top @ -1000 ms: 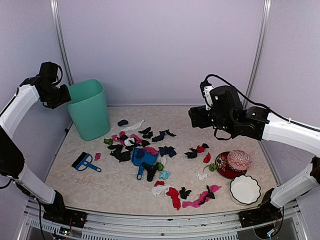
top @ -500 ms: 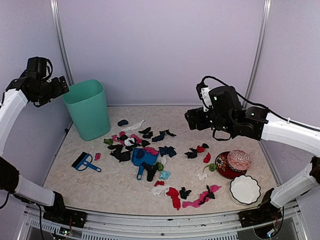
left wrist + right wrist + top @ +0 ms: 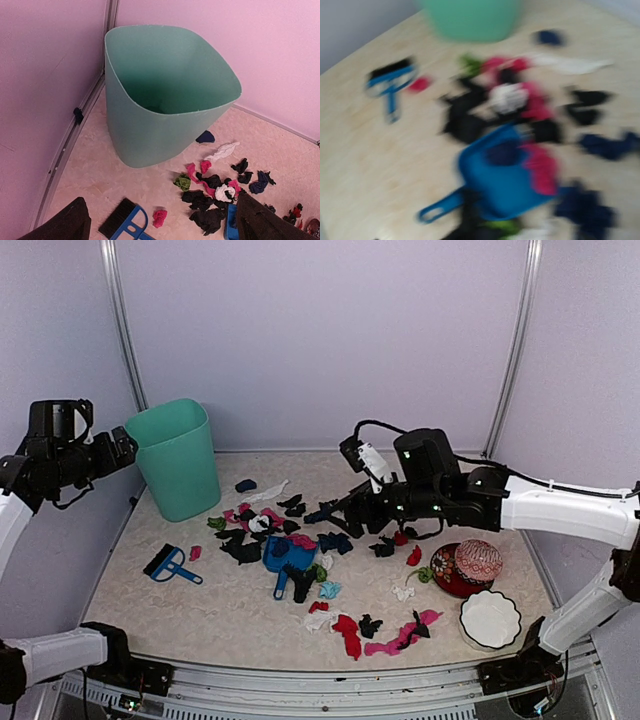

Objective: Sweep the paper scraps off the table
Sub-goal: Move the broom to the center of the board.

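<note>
Many small paper scraps (image 3: pixel 262 525) in black, pink, navy, white and green lie scattered over the middle of the beige table (image 3: pixel 200 615). They also show in the left wrist view as paper scraps (image 3: pixel 215 182) and, blurred, in the right wrist view as paper scraps (image 3: pixel 510 97). My left gripper (image 3: pixel 120 450) hovers high at the left beside the green bin, open (image 3: pixel 162 207) with nothing between its fingers (image 3: pixel 260 220). My right gripper (image 3: pixel 338 508) hovers well above the scraps at centre and holds nothing. Its fingers are out of its own blurred view.
A green bin (image 3: pixel 180 455) stands at the back left. A blue dustpan (image 3: pixel 290 555) lies among the scraps and a blue brush (image 3: pixel 165 562) lies to the left. At the right are a red-patterned bowl (image 3: pixel 450 578) with a ball (image 3: pixel 478 560), and a white bowl (image 3: pixel 490 618).
My left arm has risen a little and shifted beside the bin, and its gripper has opened wide. My right arm has dropped and reached left over the scraps.
</note>
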`<state>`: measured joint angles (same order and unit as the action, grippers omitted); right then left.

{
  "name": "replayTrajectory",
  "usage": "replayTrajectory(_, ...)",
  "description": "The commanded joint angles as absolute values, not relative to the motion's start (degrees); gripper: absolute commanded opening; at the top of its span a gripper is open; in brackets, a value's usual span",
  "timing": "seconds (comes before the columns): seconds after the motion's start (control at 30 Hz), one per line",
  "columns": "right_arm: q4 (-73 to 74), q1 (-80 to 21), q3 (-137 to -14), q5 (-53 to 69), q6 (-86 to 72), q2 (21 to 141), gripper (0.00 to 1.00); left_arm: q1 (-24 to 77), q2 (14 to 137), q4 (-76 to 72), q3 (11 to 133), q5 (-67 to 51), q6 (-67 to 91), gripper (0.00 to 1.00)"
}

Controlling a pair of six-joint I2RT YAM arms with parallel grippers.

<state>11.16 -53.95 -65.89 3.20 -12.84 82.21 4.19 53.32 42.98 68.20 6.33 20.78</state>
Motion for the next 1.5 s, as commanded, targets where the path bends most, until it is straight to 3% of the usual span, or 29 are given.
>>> replayTrajectory(0.0,7.88,-57.75,-68.66,14.27,-10.10,87.12,0.82,4.99,48.23,42.89,64.43,4.64,23.70,0.99)
replayTrajectory(0.33,7.42,-61.46,-74.65,16.46,-9.76,98.72,0.79,5.65,39.10,43.85,51.05,4.66,37.95,0.96)
replayTrajectory(0.67,7.44,-62.67,-73.24,14.79,-9.45,100.57,0.79,11.58,37.79,34.85,35.15,4.06,52.33,0.99)
replayTrajectory(1.03,6.46,-62.67,-68.55,13.49,-9.63,97.10,0.79,20.09,52.56,28.01,32.44,9.58,53.69,0.99)
replayTrajectory(1.47,5.94,-62.69,-66.29,13.29,-10.15,95.64,0.79,19.61,61.53,21.00,30.15,14.63,52.21,0.99)
